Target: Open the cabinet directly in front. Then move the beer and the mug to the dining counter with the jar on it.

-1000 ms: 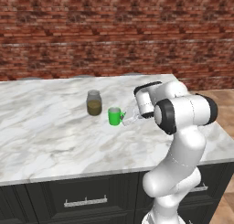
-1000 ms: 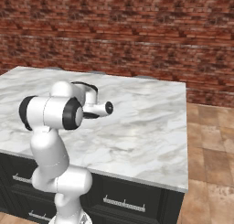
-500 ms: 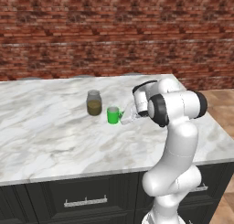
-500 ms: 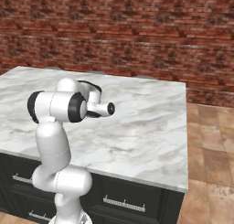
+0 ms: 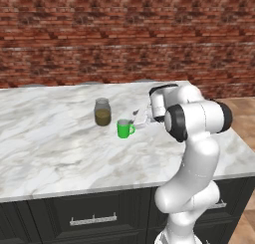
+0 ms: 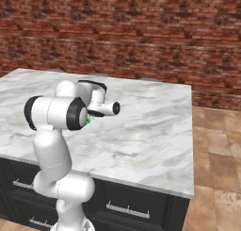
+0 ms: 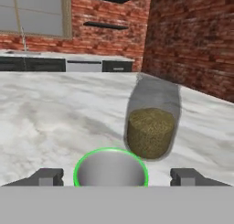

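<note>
Green mug (image 5: pixel 124 129) stands upright on marble counter (image 5: pixel 55 148), just beside jar (image 5: pixel 102 112), loop handle toward arm. Tool (image 7: pixel 113 176) spread wide, fingertips (image 7: pixel 45 176) flanking mug rim, not gripping. Mug looks rigid, light, glossy, so likely slippery; breakable if tipped. Best hold: across body below rim, clear of handle. Jar close; knock risk.

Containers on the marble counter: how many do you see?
2. The green mug stands between the open fingers; the jar stands apart, just beyond it. The arm may hide others.
</note>
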Tool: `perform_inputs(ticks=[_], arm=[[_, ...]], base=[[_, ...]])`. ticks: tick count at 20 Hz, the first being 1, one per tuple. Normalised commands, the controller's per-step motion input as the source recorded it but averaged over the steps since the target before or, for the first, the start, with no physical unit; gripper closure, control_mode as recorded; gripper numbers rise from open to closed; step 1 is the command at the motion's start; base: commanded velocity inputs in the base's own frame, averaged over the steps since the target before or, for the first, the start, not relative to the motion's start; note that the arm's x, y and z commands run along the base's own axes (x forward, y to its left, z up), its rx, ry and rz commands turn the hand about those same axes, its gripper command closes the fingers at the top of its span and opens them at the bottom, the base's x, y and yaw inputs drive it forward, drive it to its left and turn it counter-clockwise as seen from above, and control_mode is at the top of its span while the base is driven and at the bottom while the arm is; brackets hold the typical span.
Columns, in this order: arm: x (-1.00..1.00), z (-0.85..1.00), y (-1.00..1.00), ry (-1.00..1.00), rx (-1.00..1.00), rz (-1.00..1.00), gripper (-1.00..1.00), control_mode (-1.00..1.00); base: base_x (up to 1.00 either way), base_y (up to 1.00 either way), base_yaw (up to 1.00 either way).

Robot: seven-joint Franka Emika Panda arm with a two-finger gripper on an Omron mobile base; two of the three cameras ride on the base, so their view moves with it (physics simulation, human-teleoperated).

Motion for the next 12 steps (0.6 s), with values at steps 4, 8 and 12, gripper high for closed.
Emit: perform_inputs(ticks=[4, 8, 12], arm=[[-0.23, 1.00, 0.00, -0.07, 0.02, 0.00, -1.00, -1.00], [-0.49, 1.00, 0.00, 0.00, 0.00, -0.01, -1.00, -1.00], [-0.73, 1.00, -0.07, 0.09, -0.04, -0.12, -1.00, -1.00]], base=[[0.00, 0.00, 0.00], [0.00, 0.00, 0.00], [0.00, 0.00, 0.00]])
